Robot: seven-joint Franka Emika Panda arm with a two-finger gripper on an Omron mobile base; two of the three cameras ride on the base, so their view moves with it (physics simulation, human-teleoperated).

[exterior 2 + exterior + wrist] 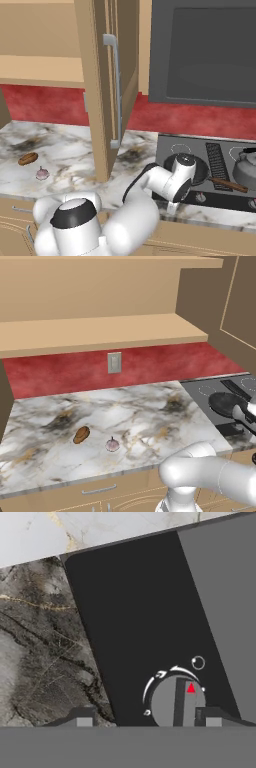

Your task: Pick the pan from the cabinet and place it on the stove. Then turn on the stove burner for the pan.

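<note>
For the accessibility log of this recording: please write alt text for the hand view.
Looking down on the stove, a round grey knob with a red triangle marker sits between the two dark fingertips of the open gripper, which flank it without visibly touching. The marble counter borders the dark glass on one side.

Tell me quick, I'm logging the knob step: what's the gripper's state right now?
Gripper: open, holding nothing, its fingertips on either side of the stove knob.
</note>
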